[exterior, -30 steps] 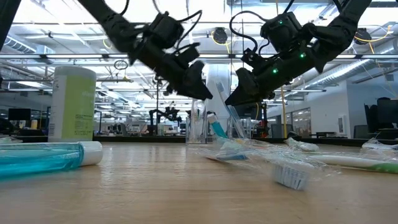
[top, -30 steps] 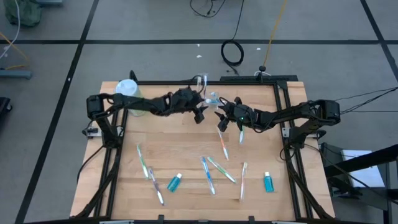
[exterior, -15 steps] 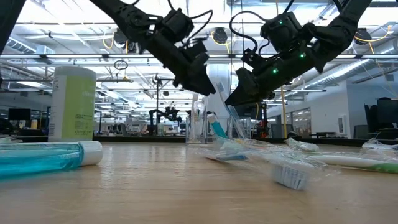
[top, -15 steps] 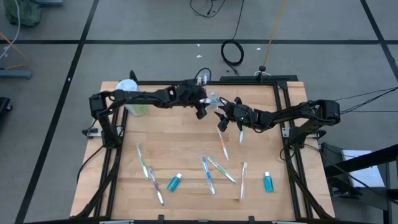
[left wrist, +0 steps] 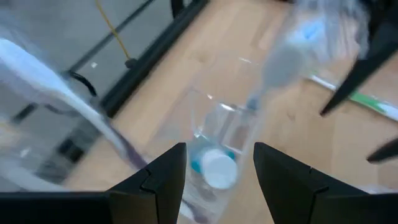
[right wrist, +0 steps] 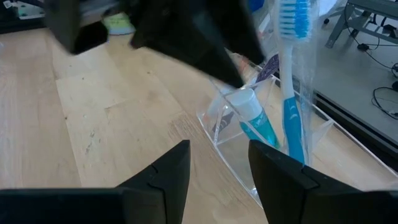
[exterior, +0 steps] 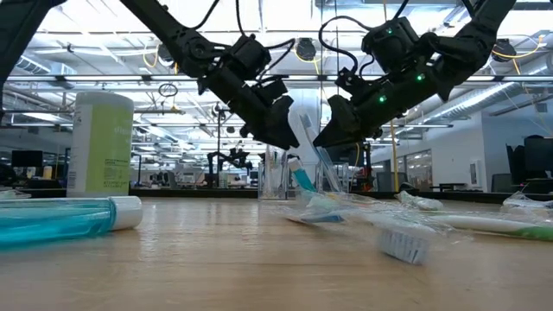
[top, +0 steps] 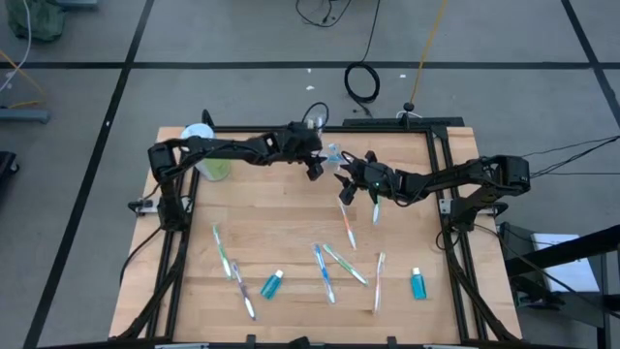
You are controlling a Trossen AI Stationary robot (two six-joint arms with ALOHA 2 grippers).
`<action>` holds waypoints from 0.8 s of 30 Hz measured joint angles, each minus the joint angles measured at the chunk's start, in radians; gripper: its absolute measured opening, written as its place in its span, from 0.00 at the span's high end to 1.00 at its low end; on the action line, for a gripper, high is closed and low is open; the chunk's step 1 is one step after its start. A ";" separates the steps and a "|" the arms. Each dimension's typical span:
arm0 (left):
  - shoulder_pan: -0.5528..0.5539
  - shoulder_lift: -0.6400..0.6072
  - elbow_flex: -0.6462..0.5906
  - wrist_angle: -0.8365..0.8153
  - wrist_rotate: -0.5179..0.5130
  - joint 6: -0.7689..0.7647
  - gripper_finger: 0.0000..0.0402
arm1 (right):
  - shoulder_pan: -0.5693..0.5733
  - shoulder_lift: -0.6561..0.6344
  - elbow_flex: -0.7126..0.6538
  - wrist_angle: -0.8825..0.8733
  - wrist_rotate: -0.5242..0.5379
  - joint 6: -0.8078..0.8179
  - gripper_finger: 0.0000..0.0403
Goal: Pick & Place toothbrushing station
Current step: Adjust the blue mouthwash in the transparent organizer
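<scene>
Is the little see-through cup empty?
No. The clear cup holds a teal tube and a blue toothbrush standing in it.

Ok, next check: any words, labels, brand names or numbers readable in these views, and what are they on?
No text can be read in any view.
Tall green bottle: its label shows faint print, too small to read.
Teal tube in the low view's foreground: no legible print.
Toothbrushes and clear cup: no markings can be made out.

Open-plan lab: ceiling trusses [exterior: 86,79], workstations
</scene>
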 joint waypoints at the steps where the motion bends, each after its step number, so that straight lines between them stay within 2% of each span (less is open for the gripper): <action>1: -0.003 0.009 -0.001 0.010 0.000 0.004 0.51 | 0.000 0.000 0.000 0.000 0.000 0.004 0.61; 8: -0.005 0.060 0.000 0.041 -0.002 0.027 0.51 | 0.000 0.000 0.000 -0.001 0.000 0.007 0.61; 24: 0.000 0.067 0.000 0.030 -0.009 0.054 0.51 | 0.000 0.000 0.000 -0.002 0.000 0.006 0.61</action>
